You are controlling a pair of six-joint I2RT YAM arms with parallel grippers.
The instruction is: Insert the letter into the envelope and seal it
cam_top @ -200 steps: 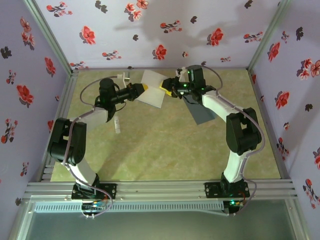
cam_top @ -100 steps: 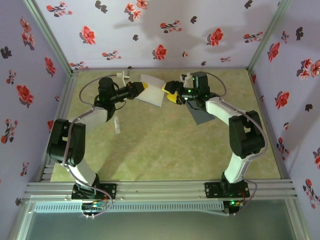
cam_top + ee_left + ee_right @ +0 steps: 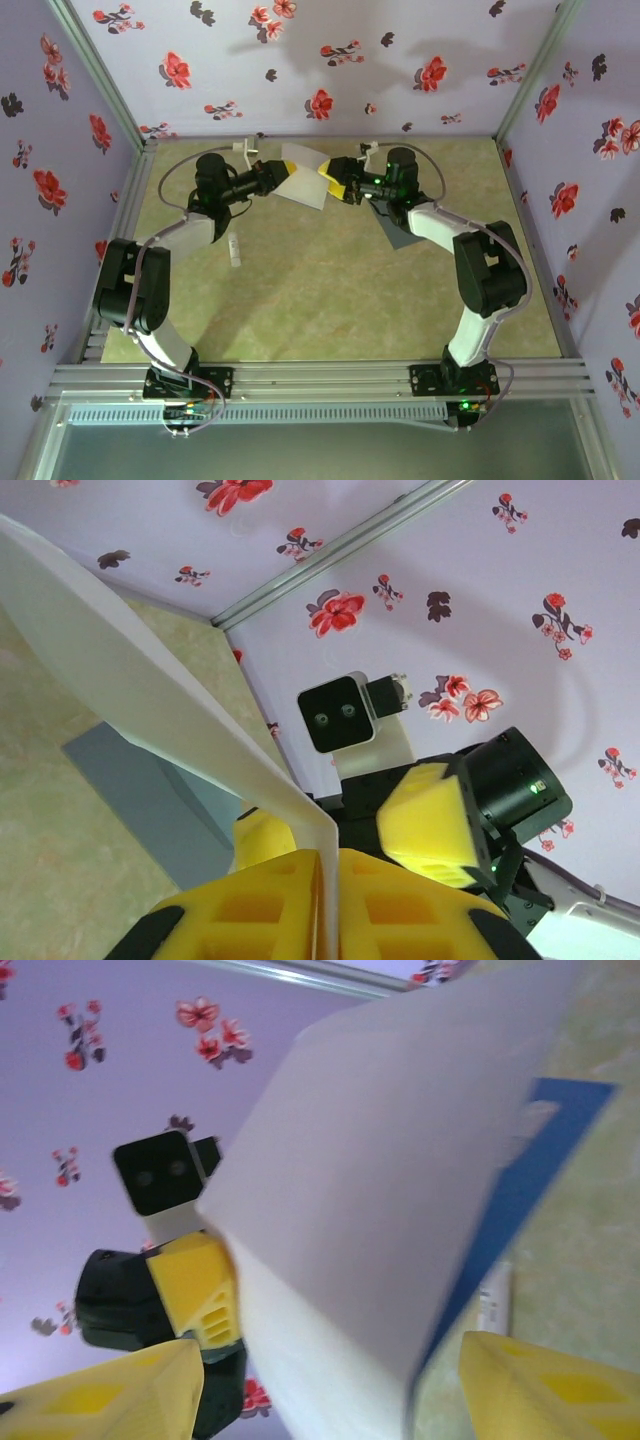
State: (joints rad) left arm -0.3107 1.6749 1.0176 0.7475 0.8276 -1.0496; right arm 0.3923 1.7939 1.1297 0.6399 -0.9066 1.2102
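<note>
The letter point(image 3: 305, 175), a white sheet, hangs bent above the back of the table between both arms. My left gripper point(image 3: 283, 178) is shut on its left edge; in the left wrist view the sheet point(image 3: 150, 700) runs down into the pinch of the yellow fingers point(image 3: 325, 870). My right gripper point(image 3: 335, 185) stands open at the sheet's right edge. In the right wrist view the folded letter point(image 3: 380, 1190), blue border showing, lies between the spread jaws point(image 3: 330, 1365) without being pinched. The grey envelope point(image 3: 398, 232) lies flat on the table under the right arm, also seen from the left wrist point(image 3: 150, 800).
A small white stick point(image 3: 234, 250) lies on the table beside the left arm. Flowered walls point(image 3: 330, 60) close in the table on three sides.
My right gripper has opened, letting go of the letter's right edge, and shifted slightly beside it. The left gripper keeps its hold and has stayed nearly in place.
</note>
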